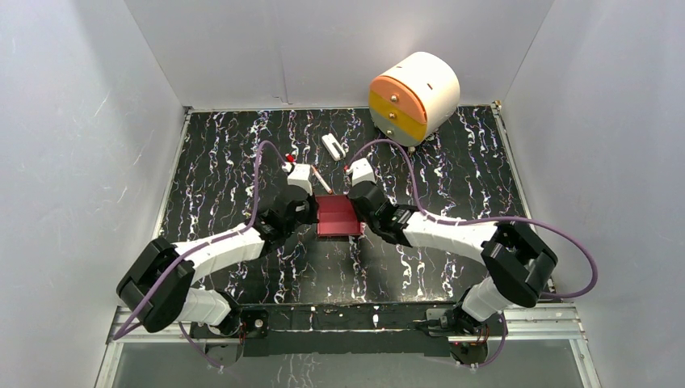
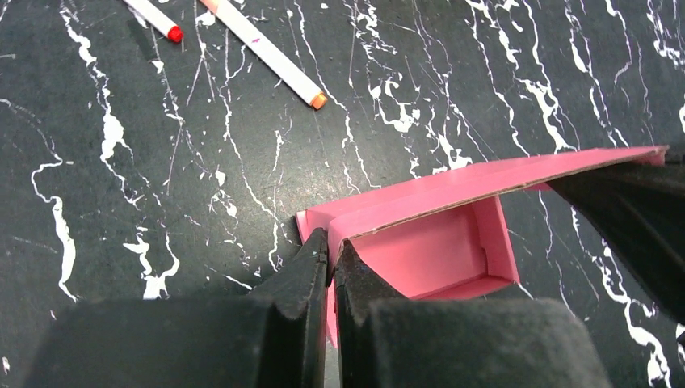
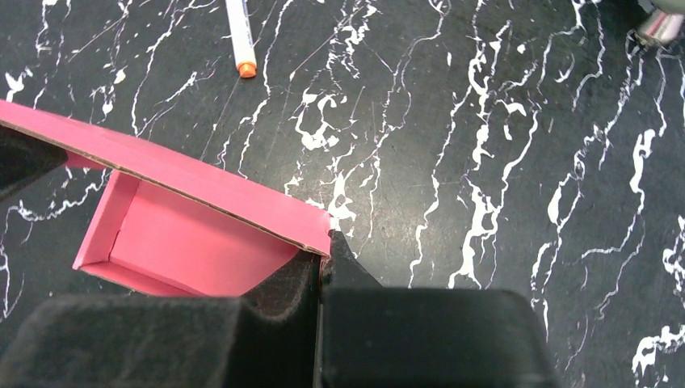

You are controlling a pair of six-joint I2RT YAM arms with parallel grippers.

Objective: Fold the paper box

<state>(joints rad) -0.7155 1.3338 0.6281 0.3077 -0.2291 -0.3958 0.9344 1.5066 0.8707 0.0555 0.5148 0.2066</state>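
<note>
Black marbled table [image 1: 218,186] bears a round drawer unit [image 1: 413,97], orange-tipped pen [image 2: 266,55], red-tipped pen [image 2: 153,18], white block [image 1: 332,146], paper box [image 1: 338,216]

Probably a robotics lab's test booth: plain white walls [image 1: 339,48] box in a black marbled table [image 1: 210,162], with a left arm [image 1: 218,250] and a right arm [image 1: 452,230] bolted to a metal rail [image 1: 557,327].

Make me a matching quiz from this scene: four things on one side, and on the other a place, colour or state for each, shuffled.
1. paper box
2. drawer unit
3. orange-tipped pen
4. left tool

A. stands at the far right
B. shut on a card edge
C. lies flat beyond the box
D. pink, lid flap lifted

Pairs: 1-D, 2-A, 3-C, 4-B
</note>
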